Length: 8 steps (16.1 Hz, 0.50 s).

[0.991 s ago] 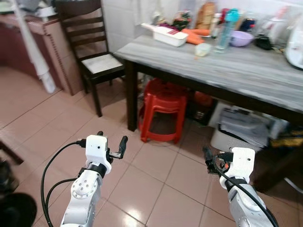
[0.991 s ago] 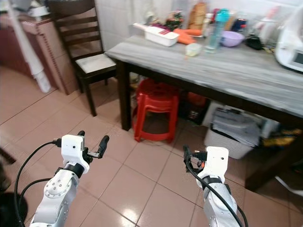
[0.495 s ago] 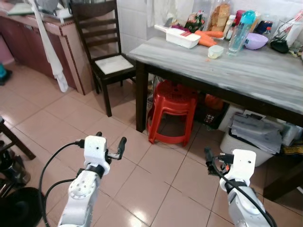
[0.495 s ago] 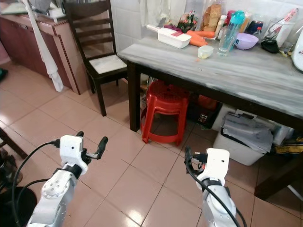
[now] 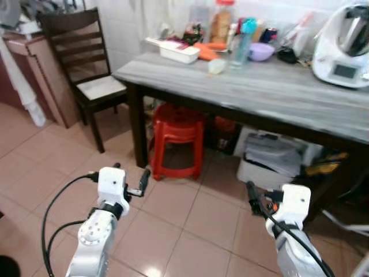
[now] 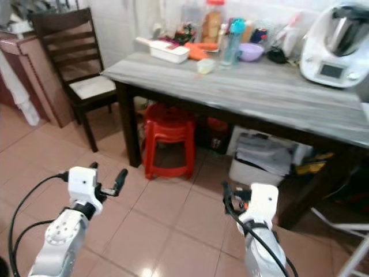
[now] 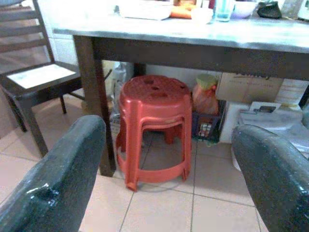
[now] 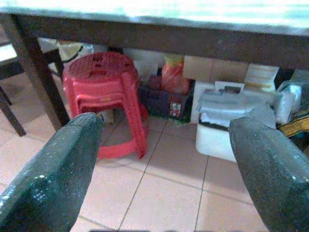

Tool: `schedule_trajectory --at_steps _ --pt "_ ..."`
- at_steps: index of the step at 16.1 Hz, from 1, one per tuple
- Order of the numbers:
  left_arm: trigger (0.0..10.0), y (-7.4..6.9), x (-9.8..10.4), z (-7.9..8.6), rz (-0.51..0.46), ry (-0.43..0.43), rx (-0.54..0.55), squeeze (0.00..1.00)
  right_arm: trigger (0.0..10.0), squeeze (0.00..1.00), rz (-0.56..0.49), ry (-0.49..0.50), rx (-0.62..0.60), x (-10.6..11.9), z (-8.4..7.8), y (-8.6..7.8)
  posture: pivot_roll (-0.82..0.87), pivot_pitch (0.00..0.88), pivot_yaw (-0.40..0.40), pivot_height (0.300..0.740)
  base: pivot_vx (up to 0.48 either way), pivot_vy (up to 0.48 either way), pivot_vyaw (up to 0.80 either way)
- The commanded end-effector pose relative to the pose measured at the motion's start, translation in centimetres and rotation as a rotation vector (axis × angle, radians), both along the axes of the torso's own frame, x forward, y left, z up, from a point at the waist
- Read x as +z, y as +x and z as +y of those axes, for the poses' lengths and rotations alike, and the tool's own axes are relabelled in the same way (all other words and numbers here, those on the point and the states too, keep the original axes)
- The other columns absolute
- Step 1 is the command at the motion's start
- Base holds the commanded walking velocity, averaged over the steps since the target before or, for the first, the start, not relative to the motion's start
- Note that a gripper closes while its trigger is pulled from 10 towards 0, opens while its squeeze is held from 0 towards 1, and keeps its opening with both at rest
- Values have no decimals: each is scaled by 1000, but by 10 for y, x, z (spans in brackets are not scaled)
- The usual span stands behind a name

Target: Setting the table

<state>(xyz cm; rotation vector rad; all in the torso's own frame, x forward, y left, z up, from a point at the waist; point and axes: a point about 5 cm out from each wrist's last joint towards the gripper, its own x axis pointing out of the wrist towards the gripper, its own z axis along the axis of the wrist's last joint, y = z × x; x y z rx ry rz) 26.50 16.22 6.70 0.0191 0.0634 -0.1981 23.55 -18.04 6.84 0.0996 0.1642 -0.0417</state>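
A grey wood-grain table (image 5: 277, 92) on dark legs stands ahead of me. Along its far side sit a white tray (image 5: 179, 52), carrots (image 5: 209, 49), a small pale cup (image 5: 217, 66), a blue-capped bottle (image 5: 241, 40) and a purple bowl (image 5: 261, 51). My left gripper (image 5: 131, 176) is held at about table-top height over the tiled floor, well short of the table, open with nothing between its fingers (image 7: 63, 164). My right gripper (image 5: 259, 199) hangs at the same height, open and empty too, its fingers (image 8: 58, 159) pointing under the table.
A white kitchen machine (image 5: 346, 49) stands at the table's right end. Under the table are stacked red stools (image 5: 176, 135) and a white bin with bags (image 5: 271, 158). A dark wooden chair (image 5: 86, 69) stands at the table's left end.
The whole picture has shifted left, so the camera has turned right; the kitchen machine has come into view. Both grippers keep the same open pose.
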Motion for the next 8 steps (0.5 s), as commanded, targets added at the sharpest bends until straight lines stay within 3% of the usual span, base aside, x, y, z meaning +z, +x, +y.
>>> schedule_trajectory --at_steps 1,6,8 --pt "10000 1 0 -9 2 -12 -33 0 10000 0 7 -13 -14 1 -7 -2 13 0 -28 740 0 -289 -700" --pt "10000 1 0 -10 4 -12 -37 0 10000 0 3 -25 -11 3 -11 -1 10 0 -35 740 0 -288 -749" --pt "10000 3 13 -13 -39 -26 -35 0 10000 0 -27 -21 -5 10 -10 1 13 0 -37 740 0 -289 0"
